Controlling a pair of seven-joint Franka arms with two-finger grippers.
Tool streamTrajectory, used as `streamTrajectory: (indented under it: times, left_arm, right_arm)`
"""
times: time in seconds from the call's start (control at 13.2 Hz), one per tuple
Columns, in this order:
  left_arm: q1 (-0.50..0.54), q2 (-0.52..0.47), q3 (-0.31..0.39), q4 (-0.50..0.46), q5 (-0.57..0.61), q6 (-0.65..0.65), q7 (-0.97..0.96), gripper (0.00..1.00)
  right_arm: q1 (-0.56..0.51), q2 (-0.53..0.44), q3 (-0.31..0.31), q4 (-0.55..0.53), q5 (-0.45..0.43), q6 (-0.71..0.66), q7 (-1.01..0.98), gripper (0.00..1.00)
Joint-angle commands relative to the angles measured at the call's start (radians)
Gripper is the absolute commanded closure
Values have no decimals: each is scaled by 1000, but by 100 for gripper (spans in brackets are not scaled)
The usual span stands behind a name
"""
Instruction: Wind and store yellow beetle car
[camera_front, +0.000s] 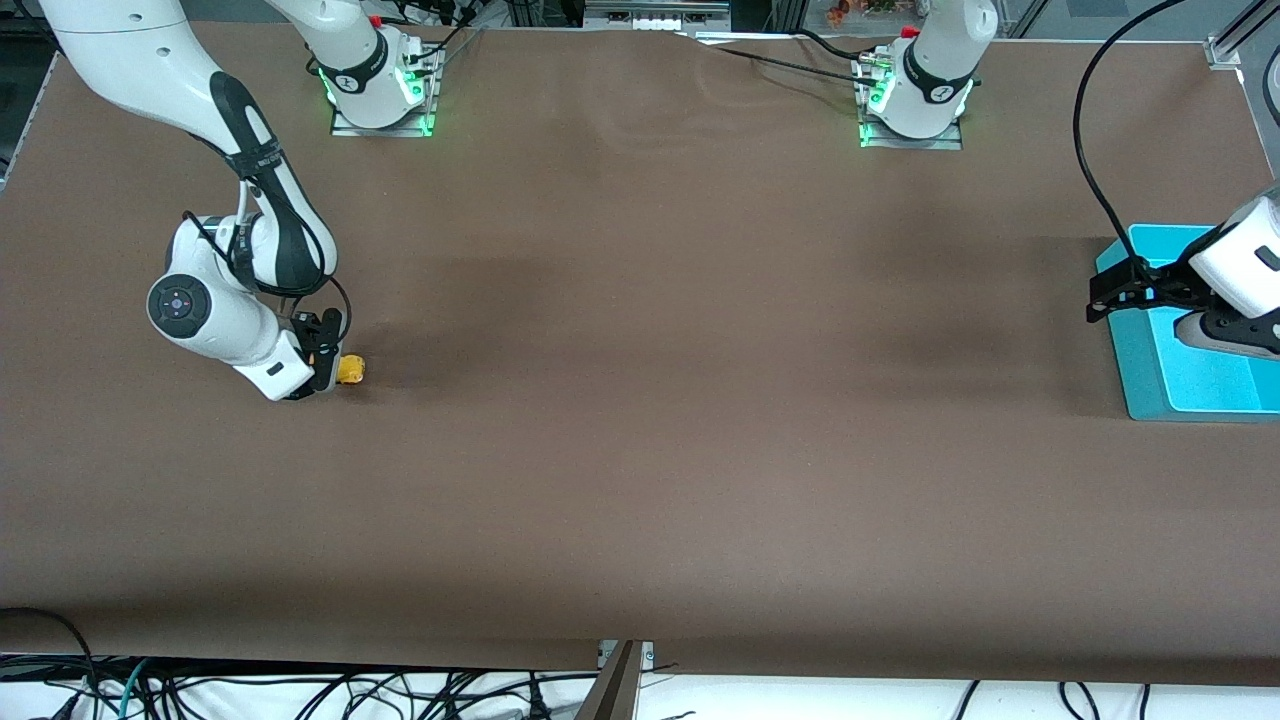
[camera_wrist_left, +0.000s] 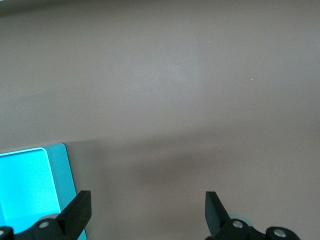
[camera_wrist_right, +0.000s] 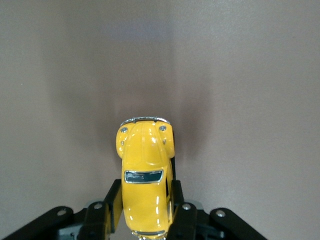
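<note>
We see the right gripper (camera_front: 335, 368) down at the brown surface (camera_front: 640, 400), toward the right arm's end of it and roughly midway between the edge where the bases stand and the edge nearest the front camera. Its jaws are clenched on the yellow beetle car (camera_front: 350, 369), one black finger (camera_wrist_right: 113, 205) pressed against each flank of the body at the cabin, as the right wrist view shows plainly. From that view the car (camera_wrist_right: 145, 170) points away from the wrist, its rounded hood, two small headlights and chrome bumper sticking out past the fingertips, with its dark windscreen between them. In the front view only a small yellow part of the toy shows beside the black fingers, and it seems to rest on or just above the surface; we cannot tell which from here. The left gripper (camera_front: 1100, 296) waits at the left arm's end of the surface, over the rim of a turquoise tray (camera_front: 1150, 360) that lies close to that end's edge. Its jaws are released and stand wide apart with nothing between them, and the left wrist view shows both black fingers (camera_wrist_left: 77, 212) over bare brown surface, with the tray's corner (camera_wrist_left: 30, 185) beside one of them.
</note>
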Motion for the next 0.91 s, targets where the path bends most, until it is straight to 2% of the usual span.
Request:
streamTrajectory:
  times: [0.0,0.23,0.68,0.83]
  left_arm:
    - [8,-7,-3,-6,-22,4,20,0]
    - [8,-7,-3,-4,-22,4,20,0]
    - [8,-7,-1,-6,-22,3,20,0]
    - [8,-7,-1,-6,-22,3,20,0]
  right_arm:
    - [-7,-16,1,-32,6,25,-17,86]
    - [-29,-11,-9,-32,7,42,-70,84]
    - [-219,33,-10,-14,9,157,-311,82]
    - [-247,49,-8,8,10,158,-340,81]
